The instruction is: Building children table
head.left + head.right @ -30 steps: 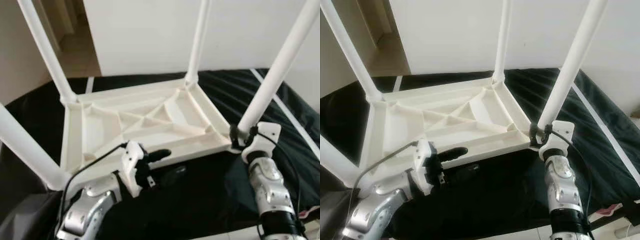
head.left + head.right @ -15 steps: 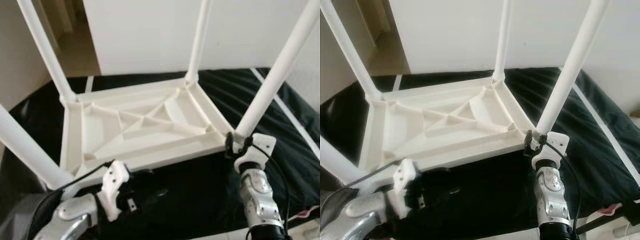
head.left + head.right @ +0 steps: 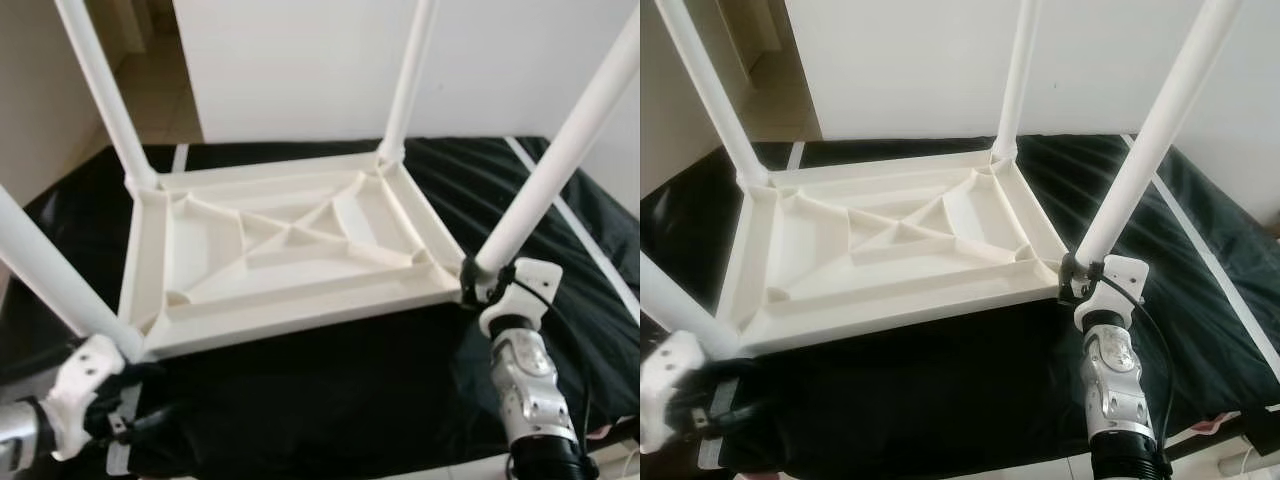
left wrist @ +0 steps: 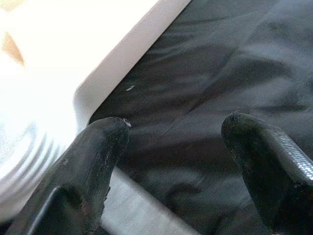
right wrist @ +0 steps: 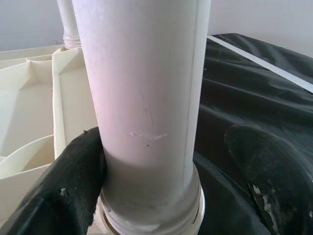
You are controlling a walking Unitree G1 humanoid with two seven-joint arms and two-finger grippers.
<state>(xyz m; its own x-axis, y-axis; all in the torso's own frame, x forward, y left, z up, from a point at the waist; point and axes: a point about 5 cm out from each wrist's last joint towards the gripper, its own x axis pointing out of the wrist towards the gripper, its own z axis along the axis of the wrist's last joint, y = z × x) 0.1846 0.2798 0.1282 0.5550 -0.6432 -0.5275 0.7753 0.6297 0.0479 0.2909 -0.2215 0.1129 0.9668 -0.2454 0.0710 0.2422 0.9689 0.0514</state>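
A white plastic children's table [image 3: 290,250] lies upside down on a black cloth, its ribbed underside facing up. All of its white legs stand upright at the corners. My right gripper [image 3: 478,282] is at the base of the near right leg [image 3: 545,190]. In the right wrist view that leg [image 5: 146,98] stands between the open fingers; one finger [image 5: 73,191] touches it and the other is apart from it. My left gripper [image 3: 140,418] is low by the near left corner. It is open over the cloth in the left wrist view [image 4: 173,127], holding nothing, with the table's edge [image 4: 122,54] beside it.
The black cloth [image 3: 350,390] covers the whole work surface and has a white stripe [image 3: 590,250] at the right and another at the left. A white wall [image 3: 300,60] rises close behind the table. A doorway with a tan floor [image 3: 160,90] opens at the far left.
My left gripper has drawn back from the table's front edge, leftward and down to the near left corner. The right gripper has stayed at the near right leg.
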